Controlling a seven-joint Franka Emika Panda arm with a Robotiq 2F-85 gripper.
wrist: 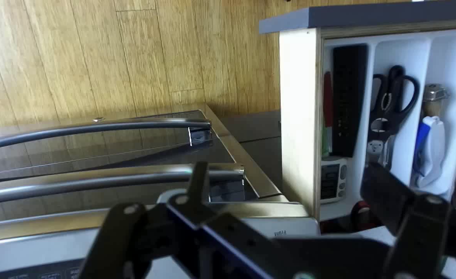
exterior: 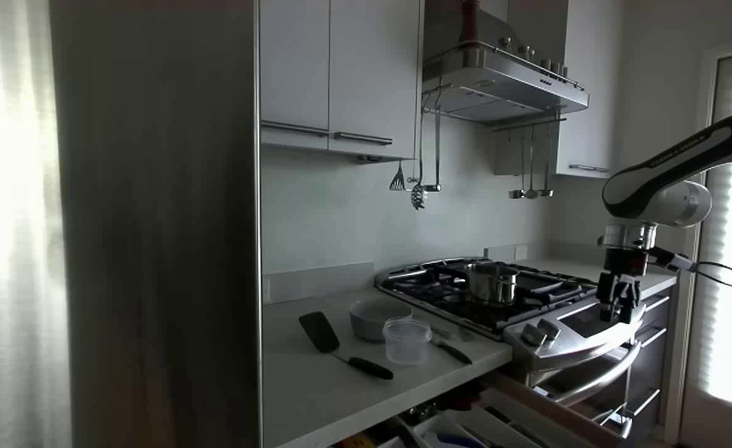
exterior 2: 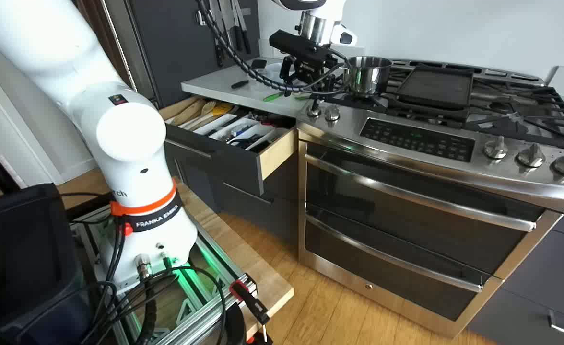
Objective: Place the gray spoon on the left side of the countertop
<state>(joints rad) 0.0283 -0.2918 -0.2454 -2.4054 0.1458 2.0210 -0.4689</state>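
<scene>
No gray spoon can be made out for certain. A dark spatula (exterior: 320, 333) with a black handle lies on the pale countertop (exterior: 316, 398); its handle points to the counter's front edge. The countertop also shows in an exterior view (exterior 2: 212, 82). My gripper (exterior: 617, 316) hangs pointing down, high near the stove's front edge; it also shows in an exterior view (exterior 2: 308, 88). In the wrist view its black fingers (wrist: 286, 182) stand wide apart with nothing between them. Below them are the stove's front corner and the open drawer.
A white bowl (exterior: 366, 326), a clear plastic tub (exterior: 407, 348) and a black-handled utensil (exterior: 456, 353) stand or lie close together. A steel pot (exterior 2: 368, 79) stands on the gas stove (exterior 2: 435, 91). An open drawer (exterior 2: 215, 153) of utensils projects below the counter.
</scene>
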